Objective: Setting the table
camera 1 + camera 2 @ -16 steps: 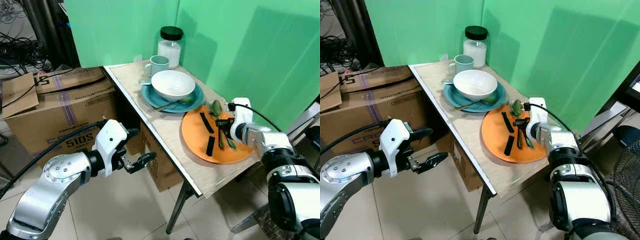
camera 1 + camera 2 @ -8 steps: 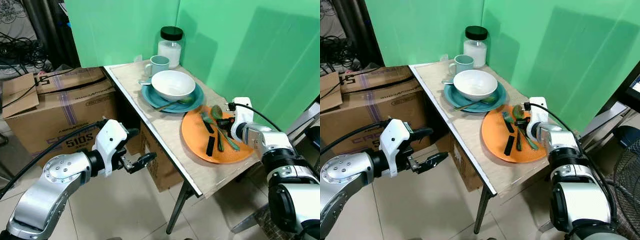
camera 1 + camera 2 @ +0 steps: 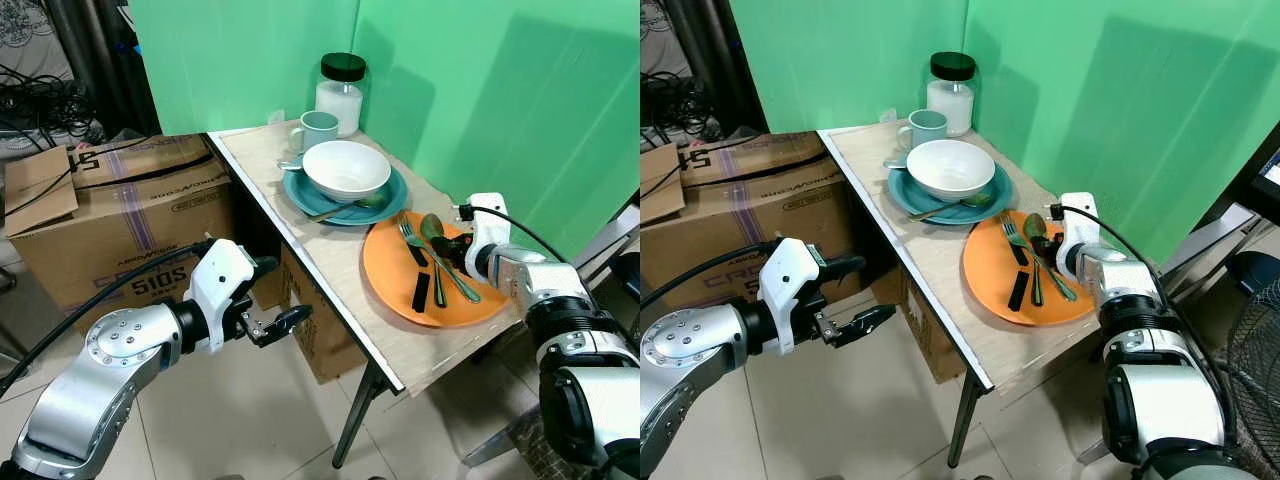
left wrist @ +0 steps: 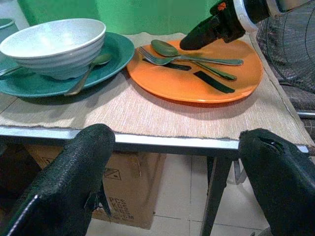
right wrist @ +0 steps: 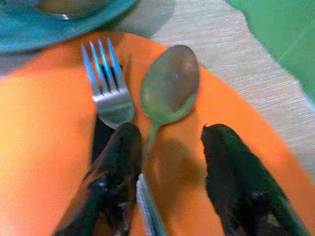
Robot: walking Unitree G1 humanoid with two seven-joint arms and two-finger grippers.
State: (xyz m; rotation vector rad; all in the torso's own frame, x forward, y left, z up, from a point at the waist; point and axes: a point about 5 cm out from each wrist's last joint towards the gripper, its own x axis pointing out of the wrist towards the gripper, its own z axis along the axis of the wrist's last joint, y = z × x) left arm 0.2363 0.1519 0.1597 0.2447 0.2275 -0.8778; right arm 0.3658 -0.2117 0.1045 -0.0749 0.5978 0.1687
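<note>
since a second ago: fork and spoon have swung round on the orange plate; they lay bunched by the right gripper near the plate's far rim, and now lie fanned out across its middle, heads toward the teal plate. camera and left arm unchanged.
right gripper (image 5: 167,162): low over the orange plate (image 3: 395,285), fingers (image 5: 115,167) parted narrowly and astride the spoon's stem; whether they pinch it or merely stand over it, i cannot tell.
fork (image 3: 410,235): flat on the orange plate, tines toward the teal plate, just beside the spoon.
spoon (image 3: 434,226): flat on the orange plate, bowl toward the far rim, handle running back under the right gripper.
black strips (image 3: 421,291): two dark strips lying on the orange plate beneath and beside the cutlery; what they are i cannot tell.
teal plate (image 3: 392,205): just beyond the orange plate, touching or nearly touching its rim, carrying the white bowl (image 3: 346,168) and a second spoon (image 3: 345,207) along its near edge.
mug (image 3: 317,130): behind the teal plate, with a black-lidded jar (image 3: 341,93) beyond it.
left gripper (image 3: 268,296): off the table, out beside its near edge and well short of the orange plate, fingers spread wide, holding nothing.
done, as i judge: plates, bowl, mug and cutlery all on the table mat (image 4: 147,108).
left, as i judge: fork and spoon sit on the orange plate rather than beside it, so placing them may remain.
</note>
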